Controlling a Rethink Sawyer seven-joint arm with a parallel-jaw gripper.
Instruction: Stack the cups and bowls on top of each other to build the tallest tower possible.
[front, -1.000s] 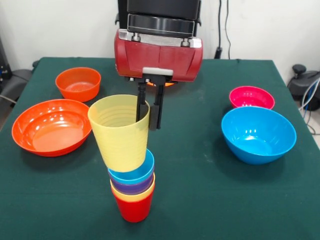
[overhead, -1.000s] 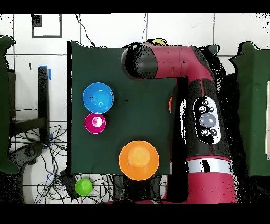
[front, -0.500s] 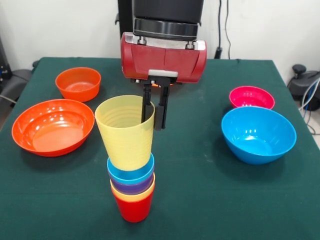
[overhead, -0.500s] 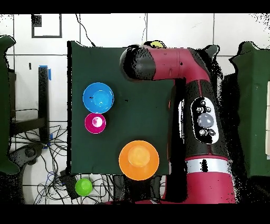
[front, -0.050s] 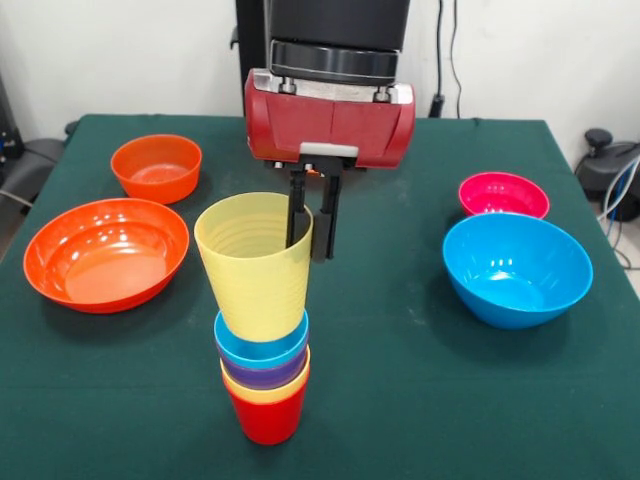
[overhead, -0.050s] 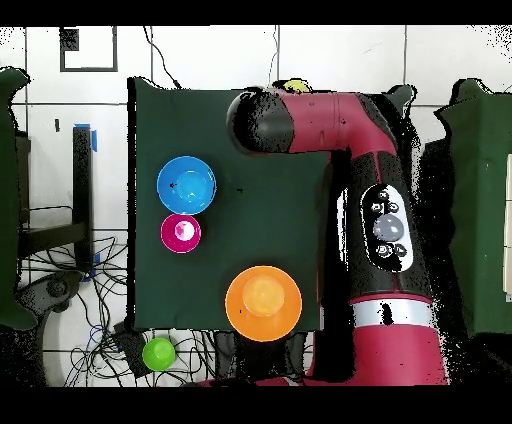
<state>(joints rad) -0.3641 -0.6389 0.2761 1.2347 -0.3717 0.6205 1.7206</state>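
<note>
Orange first, at the left of the front view: wide shallow orange bowl near the table edge, small orange bowl behind it, both loose and well apart from the stack.

Centre: tower stands on a red cup at its base, then yellow-orange, purple and blue rims nested upward. Pale yellow cup is held just above the blue one, its long axis leaning slightly left, not yet seated by my reading.

Gripper comes down at a slant from above and is clamped on the pale yellow cup's right rim, one finger inside the wall, one outside. The cup hangs left of and below the jaws, so seating it calls for a straight-down push.

Right: small magenta-pink bowl, large blue bowl just in front. Overhead, the arm hides the tower.
</note>
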